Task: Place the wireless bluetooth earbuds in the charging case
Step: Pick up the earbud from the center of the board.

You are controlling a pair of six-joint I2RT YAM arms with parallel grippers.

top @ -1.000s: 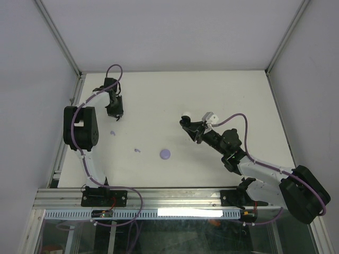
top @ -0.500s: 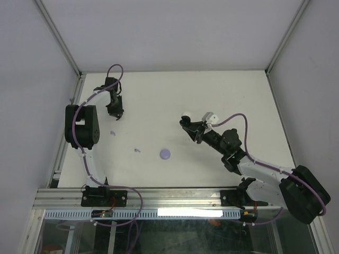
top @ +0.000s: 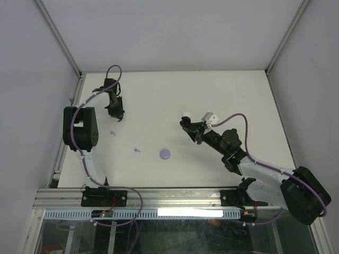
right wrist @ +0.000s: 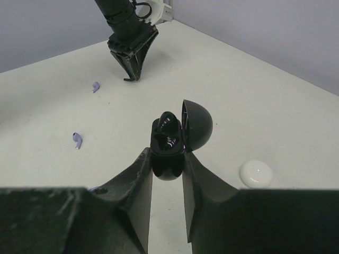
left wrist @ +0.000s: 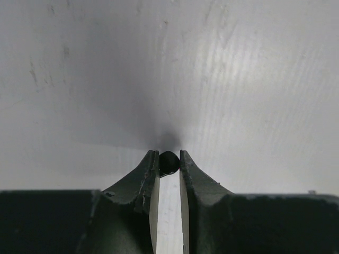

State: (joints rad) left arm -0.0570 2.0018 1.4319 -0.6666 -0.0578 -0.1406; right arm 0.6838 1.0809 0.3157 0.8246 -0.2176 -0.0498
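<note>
My left gripper [left wrist: 169,159] is shut on a small black earbud [left wrist: 169,162] at its fingertips, just above the table at the far left [top: 117,115]. My right gripper [right wrist: 168,159] is shut on an open black charging case [right wrist: 168,143] with its lid swung to the right; it is held above the table's middle [top: 185,123]. Two lavender earbuds lie on the table, one [top: 113,133] near the left arm and one [top: 137,150] nearer the front; they also show in the right wrist view as one farther earbud [right wrist: 96,86] and one nearer earbud [right wrist: 77,140].
A round lavender case [top: 165,154] lies shut at the front middle. A round white case [right wrist: 256,173] lies by the right gripper, also seen from above [top: 186,112]. Grey walls enclose the table on three sides.
The left gripper has shifted slightly away from the front, and has just closed on the black earbud. The right arm with the case has barely moved.
</note>
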